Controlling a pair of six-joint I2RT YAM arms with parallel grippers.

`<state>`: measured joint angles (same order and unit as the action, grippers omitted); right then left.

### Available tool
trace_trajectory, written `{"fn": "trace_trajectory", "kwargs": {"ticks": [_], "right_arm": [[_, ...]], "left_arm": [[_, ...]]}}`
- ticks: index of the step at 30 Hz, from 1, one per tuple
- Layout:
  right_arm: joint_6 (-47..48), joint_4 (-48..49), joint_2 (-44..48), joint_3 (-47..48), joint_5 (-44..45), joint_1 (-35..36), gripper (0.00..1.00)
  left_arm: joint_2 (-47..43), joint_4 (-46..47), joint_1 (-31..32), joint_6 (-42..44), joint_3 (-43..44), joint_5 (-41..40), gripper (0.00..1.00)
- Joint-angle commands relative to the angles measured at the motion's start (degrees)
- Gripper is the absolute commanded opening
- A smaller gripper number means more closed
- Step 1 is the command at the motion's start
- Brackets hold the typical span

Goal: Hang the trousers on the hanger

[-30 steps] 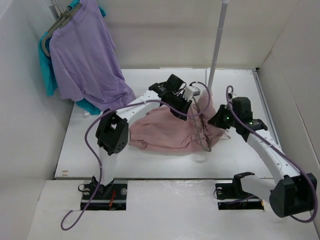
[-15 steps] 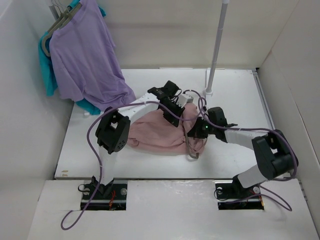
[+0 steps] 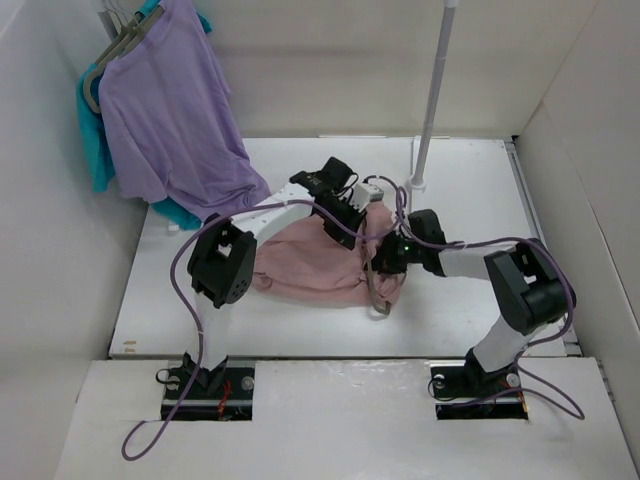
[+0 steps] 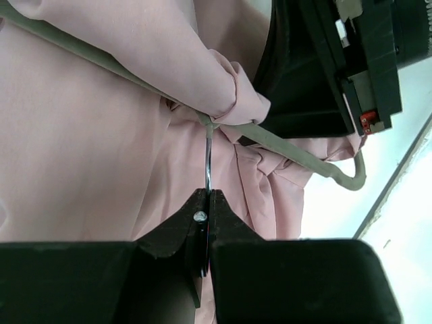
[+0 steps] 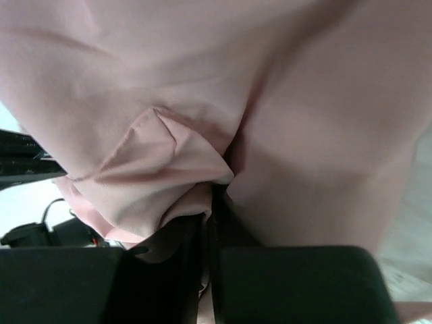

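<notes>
The pink trousers (image 3: 305, 268) lie bunched in the middle of the table, draped over the thin grey hanger, whose lower end (image 3: 378, 303) sticks out at their front right. In the left wrist view my left gripper (image 4: 208, 196) is shut on the hanger's metal hook wire, with the grey hanger bar (image 4: 287, 146) running under folds of the trousers (image 4: 101, 155). It sits at the trousers' back edge (image 3: 343, 212). My right gripper (image 3: 386, 258) is at their right edge, shut on a fold of the trousers (image 5: 182, 162), its jaws (image 5: 210, 206) pressed together on the cloth.
A purple shirt (image 3: 170, 110) and a teal shirt (image 3: 95, 140) hang on thicker hangers at the back left. A white pole (image 3: 432, 90) stands at the back with its base (image 3: 417, 183) just behind the grippers. White walls close in on both sides.
My right arm has swung left from the right side and folded low, bringing its gripper onto the trousers' right edge. The trousers and hanger have shifted slightly left.
</notes>
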<state>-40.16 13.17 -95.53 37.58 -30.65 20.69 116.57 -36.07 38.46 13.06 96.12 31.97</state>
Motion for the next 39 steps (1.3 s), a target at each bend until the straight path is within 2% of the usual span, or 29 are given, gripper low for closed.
{"fn": "trace_trajectory", "kwargs": {"ticks": [1,4,5,7,9,11,15,17,18,19,23,24,25,28,31,35,39], "right_arm": [[7.54,-14.98,-5.55,3.61,13.23,5.06,0.14],[8.70,-28.66,2.08,9.67,23.86,6.37,0.32],[9.92,-31.51,5.84,11.44,26.76,6.38,0.46],[11.33,-36.52,8.33,15.39,27.40,5.86,0.58],[13.52,-43.38,9.56,21.63,27.40,4.28,0.65],[15.19,-49.69,9.57,27.85,26.45,3.14,0.65],[19.59,-55.69,9.04,36.48,22.66,0.42,0.66],[20.12,-55.71,8.52,38.26,21.26,-1.26,0.60],[20.12,-52.75,8.51,38.27,20.64,-3.00,0.52],[19.60,-50.81,6.77,38.27,19.42,-3.80,0.36],[18.37,-38.16,0.53,35.11,7.39,-5.83,0.17],[17.41,-35.43,-0.62,34.58,3.10,-5.83,0.17],[16.53,-29.75,-1.67,33.18,1.84,-5.83,0.16],[12.31,-22.60,-6.41,30.63,0.51,-5.83,0.11],[11.07,-20.30,-11.16,28.78,-0.72,-5.14,0.05],[9.67,-15.82,-12.40,22.29,-1.95,-2.50,0.02],[6.07,-7.22,-11.00,12.80,-1.95,-0.22,0.00]], "left_arm": [[-0.39,0.22,1.97,0.65,0.65,2.77,0.00],[-0.38,1.61,2.67,-0.67,-1.79,-7.59,0.00],[-0.38,2.67,3.20,-0.67,-3.29,-10.67,0.00],[-0.38,3.55,3.72,-0.67,-4.43,-12.97,0.00],[-0.38,4.16,3.73,-0.67,-5.14,-14.38,0.00],[0.14,4.70,4.35,-0.67,-5.76,-15.61,0.00],[0.14,5.23,4.35,-0.67,-6.38,-16.76,0.00],[0.14,5.23,4.35,-0.67,-6.38,-16.76,0.00],[0.14,5.23,4.35,-0.67,-6.38,-16.15,0.00],[0.14,5.23,4.35,-0.67,-6.38,-16.15,0.00],[-0.38,4.70,4.35,-0.67,-5.85,-14.13,0.00],[-0.38,4.70,4.35,-0.67,-5.85,-14.12,0.00],[-0.90,4.70,4.35,-0.67,-5.85,-14.12,0.00],[-1.44,4.70,4.35,-0.14,-5.85,-12.90,0.00],[-2.49,4.18,4.35,0.39,-5.85,-10.01,0.00],[-3.02,3.64,2.86,0.39,-2.79,-3.85,0.00],[-3.63,2.59,2.32,0.92,1.60,0.81,0.00]]}}
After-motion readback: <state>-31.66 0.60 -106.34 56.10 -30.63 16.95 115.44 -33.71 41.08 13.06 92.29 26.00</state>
